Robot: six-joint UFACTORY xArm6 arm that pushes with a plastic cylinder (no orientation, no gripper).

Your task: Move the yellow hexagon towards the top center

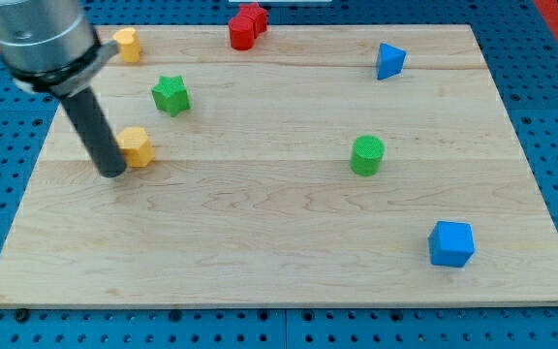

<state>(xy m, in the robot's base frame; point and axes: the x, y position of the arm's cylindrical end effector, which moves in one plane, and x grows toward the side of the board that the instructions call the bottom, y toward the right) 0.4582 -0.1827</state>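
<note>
Camera view shows my tip (112, 172) touching the left side of the yellow hexagon (137, 146), at the frame's left. It is a bare rod and grips nothing. Top center is well apart, near the red block (246, 26); almost all pushing remains.

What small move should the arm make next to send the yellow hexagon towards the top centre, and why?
Probably a short push up and to the view's right. My tip sits against the view's left side of the yellow hexagon, slightly below it, so the block lies between the tip and the top centre. The green star stands close to that line and may need skirting.
</note>
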